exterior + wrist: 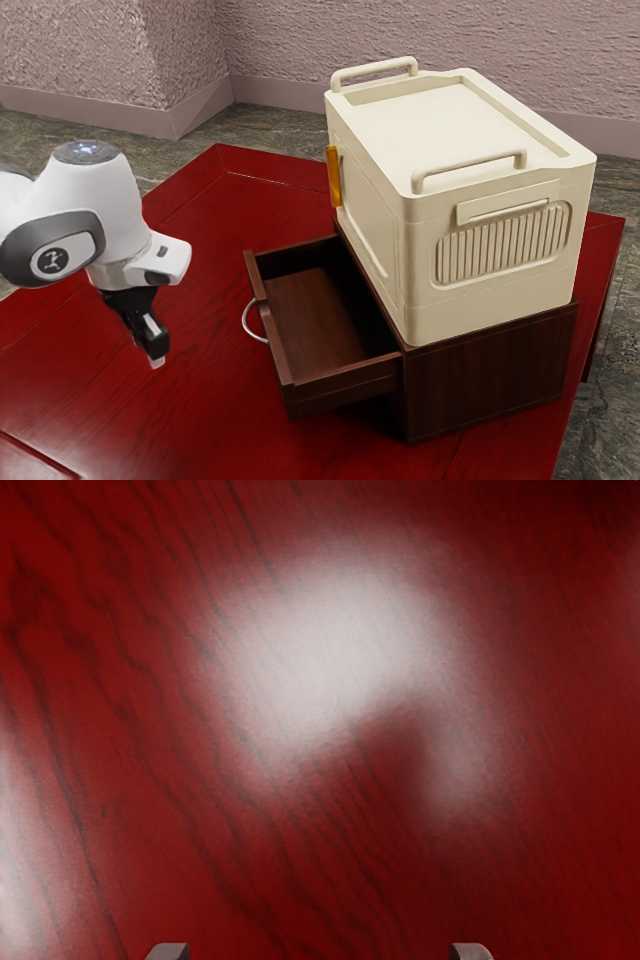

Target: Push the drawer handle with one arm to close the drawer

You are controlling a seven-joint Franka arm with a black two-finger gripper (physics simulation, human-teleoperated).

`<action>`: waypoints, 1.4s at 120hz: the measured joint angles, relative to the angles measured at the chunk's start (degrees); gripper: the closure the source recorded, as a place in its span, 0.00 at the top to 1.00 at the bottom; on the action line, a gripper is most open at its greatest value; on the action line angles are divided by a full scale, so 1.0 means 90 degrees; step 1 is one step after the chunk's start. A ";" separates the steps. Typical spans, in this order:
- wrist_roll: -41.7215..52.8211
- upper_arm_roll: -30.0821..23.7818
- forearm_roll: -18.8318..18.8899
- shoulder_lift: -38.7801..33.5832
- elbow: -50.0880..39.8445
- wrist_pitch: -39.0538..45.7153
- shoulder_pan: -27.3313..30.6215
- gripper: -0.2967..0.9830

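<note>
My gripper (155, 357) hangs over the table, apart from the drawer, on the handle's side of it. In the wrist view the gripper (320, 952) is open, its two grey fingertips wide apart with only red tabletop beyond them. The dark brown drawer (318, 318) is pulled well out of its cabinet (485, 385), its inside bare. A curved silver handle (247, 322) sticks out from the drawer's front, facing my hand, and nothing touches it.
On the cabinet rests a large cream box (385, 205) with two raised bars on top and an orange piece (334, 176) on its side. The red table (190, 430) extends around the cabinet and under my hand. Pinkish textured walls (450, 35) stand behind.
</note>
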 joint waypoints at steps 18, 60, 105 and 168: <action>0.0320 0.0050 0.0078 0.0788 0.0379 0.0828 -0.0001 0.37; 0.1001 -0.0391 -0.0558 0.1466 0.0704 0.1635 -0.0002 0.31; 0.1506 -0.0653 -0.1067 0.2235 0.1440 0.1727 0.0012 0.27; 0.1939 -0.1136 -0.1656 0.3701 0.2858 0.2045 -0.0068 0.26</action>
